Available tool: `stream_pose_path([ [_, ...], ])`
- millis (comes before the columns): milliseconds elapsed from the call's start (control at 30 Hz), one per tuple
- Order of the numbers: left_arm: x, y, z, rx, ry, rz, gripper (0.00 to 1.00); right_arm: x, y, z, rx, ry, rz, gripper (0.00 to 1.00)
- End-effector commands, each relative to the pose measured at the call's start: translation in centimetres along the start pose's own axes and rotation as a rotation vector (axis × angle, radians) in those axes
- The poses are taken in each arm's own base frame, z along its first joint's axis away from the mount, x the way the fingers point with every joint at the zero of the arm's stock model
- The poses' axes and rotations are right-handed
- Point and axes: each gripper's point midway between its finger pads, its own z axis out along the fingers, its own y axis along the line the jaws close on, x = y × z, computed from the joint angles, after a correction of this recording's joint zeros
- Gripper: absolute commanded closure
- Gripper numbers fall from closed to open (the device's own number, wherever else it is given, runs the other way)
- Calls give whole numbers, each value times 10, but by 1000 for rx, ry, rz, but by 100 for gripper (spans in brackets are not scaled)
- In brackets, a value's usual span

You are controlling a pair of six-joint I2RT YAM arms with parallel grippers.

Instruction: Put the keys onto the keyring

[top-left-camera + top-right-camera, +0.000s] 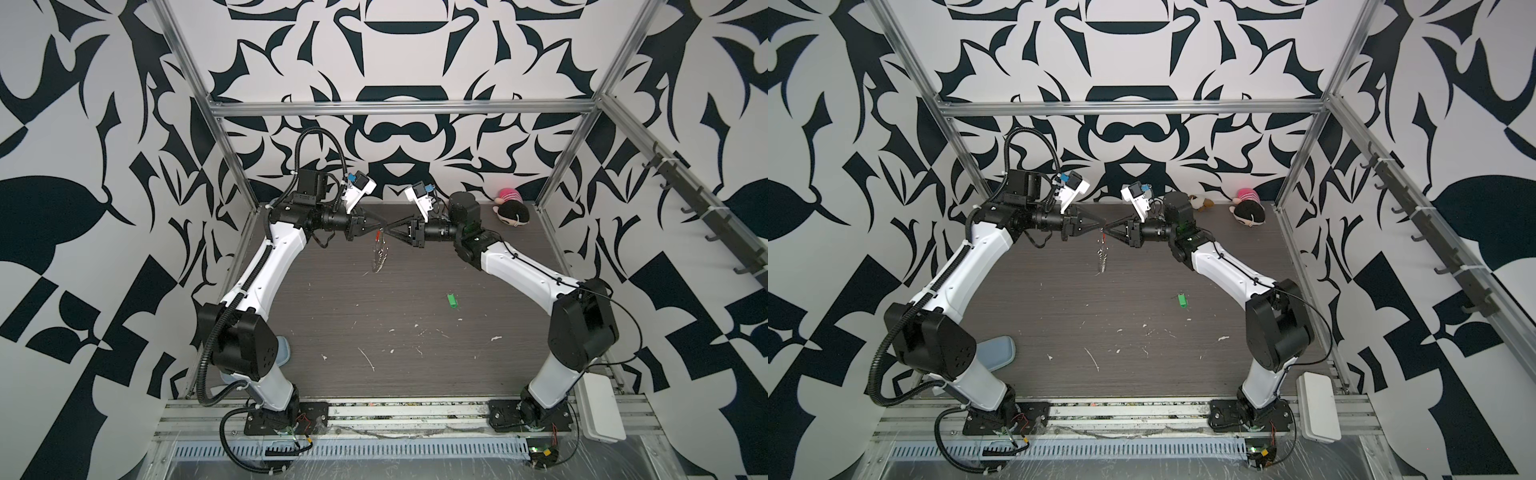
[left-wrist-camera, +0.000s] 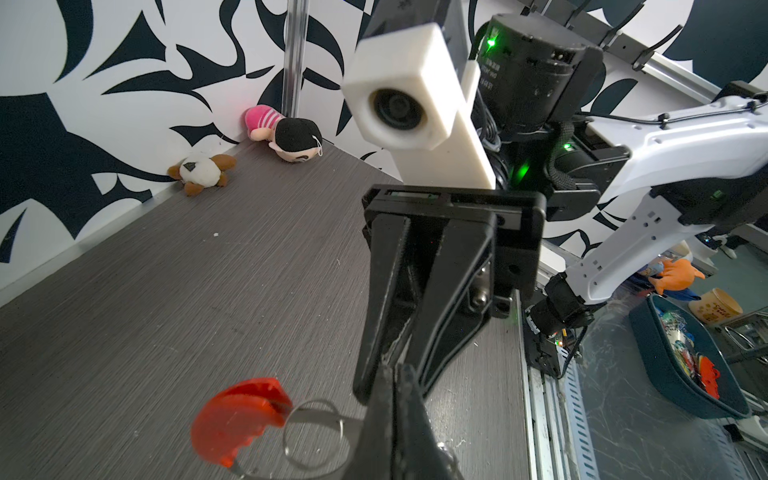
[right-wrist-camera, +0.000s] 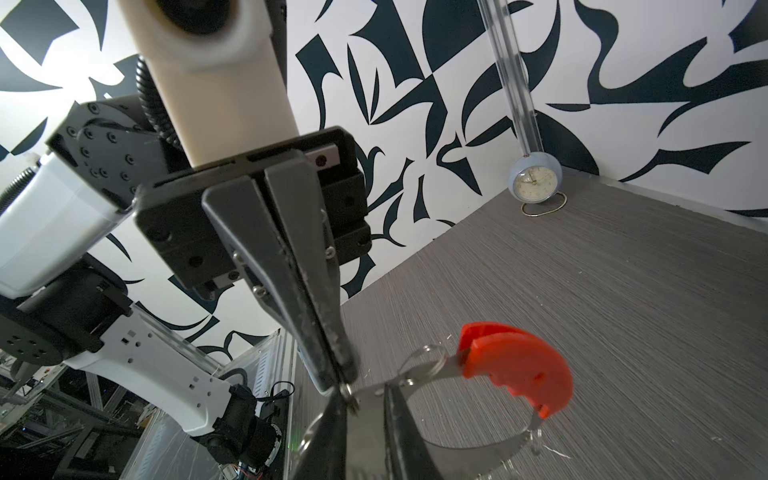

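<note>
Keys (image 1: 451,301) lie on the surface (image 1: 374,324), well apart from the keyring (image 1: 379,253), which hangs in the air between both arms.

Risk: neither arm is free to fetch the keys. Letting go at one end could set the loop swinging, or the thin wire could slip and drop.

Left gripper (image 3: 345,374): jaws clenched on the keyring's wire.

Right gripper (image 3: 365,395): jaws narrowly parted, apparently grasping its metal band.

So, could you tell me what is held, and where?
The keyring, by its wire beside the red piece, in the left gripper; the right gripper: unclear.
</note>
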Motion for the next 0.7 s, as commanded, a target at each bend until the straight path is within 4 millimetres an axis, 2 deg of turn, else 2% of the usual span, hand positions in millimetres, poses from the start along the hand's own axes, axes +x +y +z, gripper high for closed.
stream_pose_path([
  [0, -10, -10, -2, 42, -21, 23, 100, -26, 21, 0, -43, -51, -79, 76],
  [100, -9, -11, -1, 50, -24, 20, 100, -30, 23, 1, -50, -62, -82, 81],
  [233, -9, -12, -2, 48, -24, 17, 100, -33, 23, 1, -55, -71, -78, 100],
  [367, -12, -14, -3, 45, -33, 27, 100, -34, 23, 2, -62, -80, -68, 100],
  [400, -14, -11, -4, 26, -40, 24, 99, -36, 22, 2, -61, -91, -74, 100],
  [467, -21, 6, -10, -96, -70, 18, 75, -42, 18, -1, -22, -144, -97, 100],
  [500, -24, 17, -15, -171, -96, 7, 71, -48, 15, -4, 6, -188, -124, 100],
  [567, -25, 37, -31, -315, -186, -19, 70, -62, 11, -10, 43, -292, -160, 100],
  [667, -22, 41, -43, -381, -290, -1, 76, -81, 13, -9, 3, -379, -147, 100],
])
